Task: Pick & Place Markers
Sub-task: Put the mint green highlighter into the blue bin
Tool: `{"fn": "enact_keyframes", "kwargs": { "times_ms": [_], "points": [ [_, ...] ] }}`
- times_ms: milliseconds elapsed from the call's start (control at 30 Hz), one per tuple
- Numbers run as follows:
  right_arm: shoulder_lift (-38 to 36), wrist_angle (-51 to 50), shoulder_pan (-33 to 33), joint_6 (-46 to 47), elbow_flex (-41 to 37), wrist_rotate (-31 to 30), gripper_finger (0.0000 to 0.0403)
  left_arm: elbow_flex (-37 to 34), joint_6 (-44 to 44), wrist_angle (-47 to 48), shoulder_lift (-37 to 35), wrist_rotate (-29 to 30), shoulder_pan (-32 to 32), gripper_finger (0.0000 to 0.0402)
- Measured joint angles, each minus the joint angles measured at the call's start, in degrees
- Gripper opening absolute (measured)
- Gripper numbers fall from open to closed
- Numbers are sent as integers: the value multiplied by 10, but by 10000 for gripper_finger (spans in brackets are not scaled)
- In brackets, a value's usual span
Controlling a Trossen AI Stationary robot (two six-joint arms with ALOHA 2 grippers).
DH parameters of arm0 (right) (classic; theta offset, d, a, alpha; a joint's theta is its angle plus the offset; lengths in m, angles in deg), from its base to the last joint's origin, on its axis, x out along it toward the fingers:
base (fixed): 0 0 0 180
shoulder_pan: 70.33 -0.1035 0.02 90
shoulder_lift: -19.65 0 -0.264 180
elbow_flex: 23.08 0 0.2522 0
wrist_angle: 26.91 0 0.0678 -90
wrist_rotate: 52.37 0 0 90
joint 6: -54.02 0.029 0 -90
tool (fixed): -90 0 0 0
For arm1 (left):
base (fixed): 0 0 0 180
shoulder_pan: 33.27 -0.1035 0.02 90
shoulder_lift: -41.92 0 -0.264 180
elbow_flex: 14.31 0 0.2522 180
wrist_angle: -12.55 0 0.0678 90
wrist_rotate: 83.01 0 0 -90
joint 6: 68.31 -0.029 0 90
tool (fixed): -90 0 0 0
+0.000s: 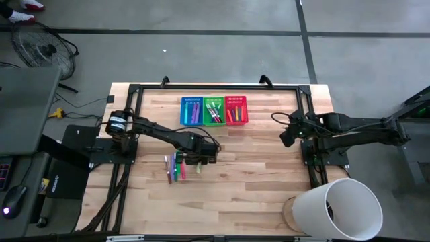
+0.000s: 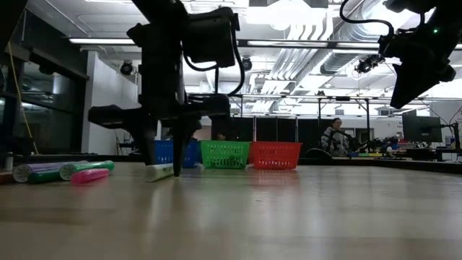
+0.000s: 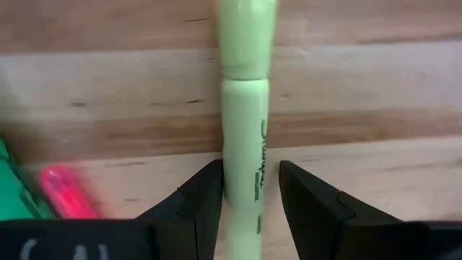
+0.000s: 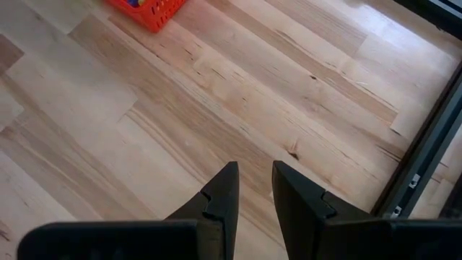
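Observation:
A pale green marker (image 3: 245,108) lies flat on the wooden table, apart from a loose cluster of markers (image 1: 175,166) in pink, green and purple to its left (image 2: 65,172). My left gripper (image 3: 249,170) is open and low over the table (image 1: 199,160). Its two fingers stand on either side of the pale green marker's barrel (image 2: 160,172), pointing down, across its length. A pink marker (image 3: 65,195) lies nearby. My right gripper (image 4: 254,173) waits raised near the table's right side (image 1: 287,136), narrowly open and holding nothing. My left gripper straddles the pale green marker's barrel (image 3: 242,188) from above. One finger (image 3: 209,188) lies right against its side, and a thin gap shows at the other finger (image 3: 296,188). Whether the first finger touches it I cannot tell. The marker rests on the table.
Blue (image 1: 191,111), green (image 1: 213,111) and red (image 1: 236,111) mesh baskets stand in a row at the far edge, holding markers. A large white cylinder (image 1: 339,208) sits at the near right corner. Black frame rails (image 1: 309,158) run along the table's sides. Bare wood lies between the arms.

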Motion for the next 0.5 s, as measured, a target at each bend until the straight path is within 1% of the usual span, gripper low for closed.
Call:
{"fn": "enact_keyframes", "kwargs": {
  "times_ms": [100, 300, 400, 500],
  "points": [
    [0, -1, 0, 0, 0, 0, 74, 0, -47, 3, 1, -4, 0, 136],
    [0, -3, 0, -4, 0, 0, 74, 0, -50, 26, 2, 0, 0, 133],
    [0, -5, 0, -4, 0, 0, 74, -1, -50, 38, 2, 0, 0, 117],
    [0, -6, 0, -4, 0, -1, 74, -1, -61, 41, 2, 5, 4, 93]
  ]
}}
